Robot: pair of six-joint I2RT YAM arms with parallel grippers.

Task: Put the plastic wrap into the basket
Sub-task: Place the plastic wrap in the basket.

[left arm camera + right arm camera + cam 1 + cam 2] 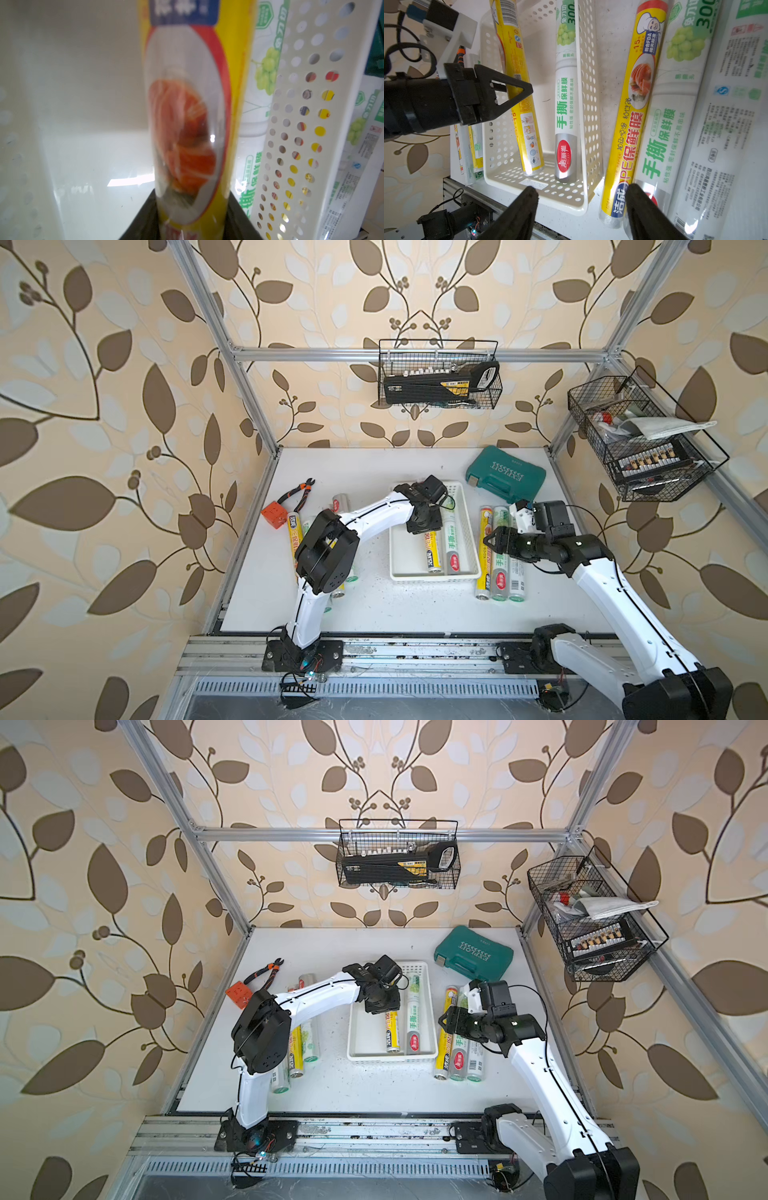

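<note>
Pinching a yellow roll (432, 553) of plastic wrap inside the basket (434, 577): left gripper (424, 527), jaws clamped on it, roll's near end down on the basket floor. Beside it lies a white-green roll (452, 539). Jaws of right gripper (581, 188) spread, empty, above three rolls (500, 560) just right of the basket. Under the left arm, more rolls (294, 531) on the table.

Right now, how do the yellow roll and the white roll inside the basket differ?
The yellow roll has a yellow label with a fish picture; the white roll has green print and grapes. The left tool grips the yellow roll; the white roll lies free beside the basket wall. Both are slender plastic wrap rolls, lengthwise inside the basket.
</note>
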